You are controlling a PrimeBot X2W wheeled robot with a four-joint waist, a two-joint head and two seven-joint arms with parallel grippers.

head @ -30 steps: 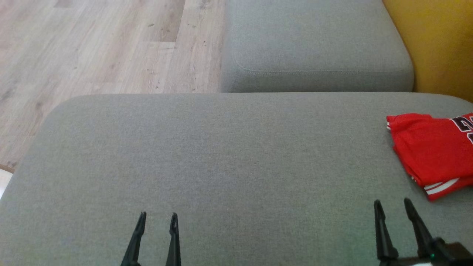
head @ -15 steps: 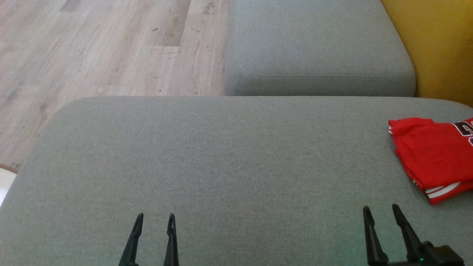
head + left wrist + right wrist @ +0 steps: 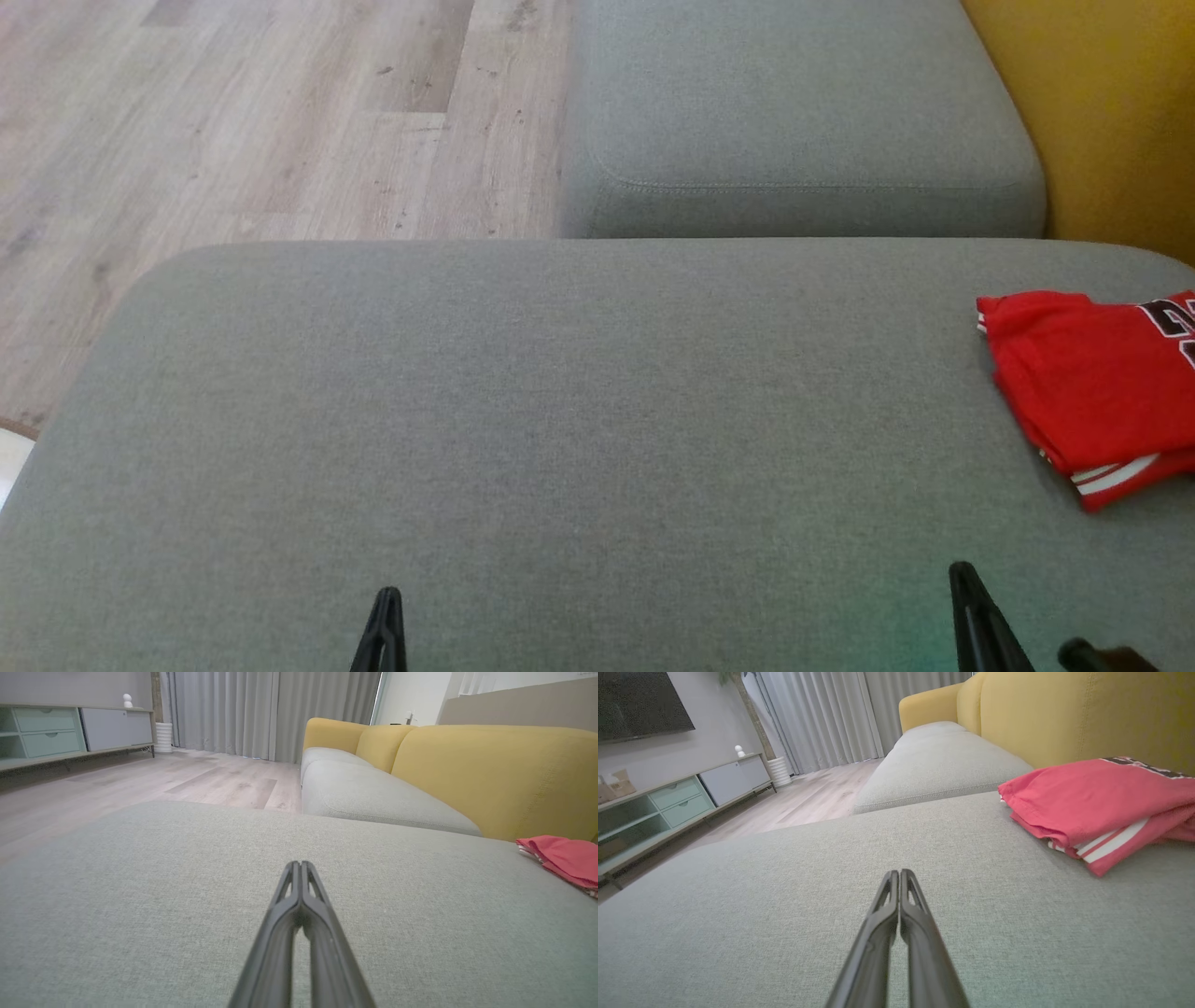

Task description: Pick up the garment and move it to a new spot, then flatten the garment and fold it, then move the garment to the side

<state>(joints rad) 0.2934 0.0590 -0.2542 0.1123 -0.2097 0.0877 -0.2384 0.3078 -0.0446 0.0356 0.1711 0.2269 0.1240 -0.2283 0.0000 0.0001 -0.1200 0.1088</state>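
The garment [image 3: 1092, 392] is a red jersey with white stripes and black lettering, folded and lying at the right edge of the grey sofa cushion [image 3: 560, 420]. It also appears as the red garment [image 3: 1092, 802] at the right of the right wrist view and small at the far right, garment [image 3: 560, 858], in the left wrist view. My left gripper [image 3: 385, 607] sits low at the bottom, shut with nothing in it, tips together [image 3: 299, 864]. My right gripper [image 3: 962, 583] is shut and empty too, tips [image 3: 899, 873] short of the garment.
A second grey seat cushion [image 3: 803, 112] lies beyond, with the yellow sofa back [image 3: 1102, 112] along the right. Wooden floor [image 3: 233, 121] stretches to the left. A low cabinet [image 3: 668, 807] and curtains [image 3: 261, 714] stand far off.
Both grippers have gone from open to shut and have drawn back toward the bottom edge of the head view. The garment stays where it was.
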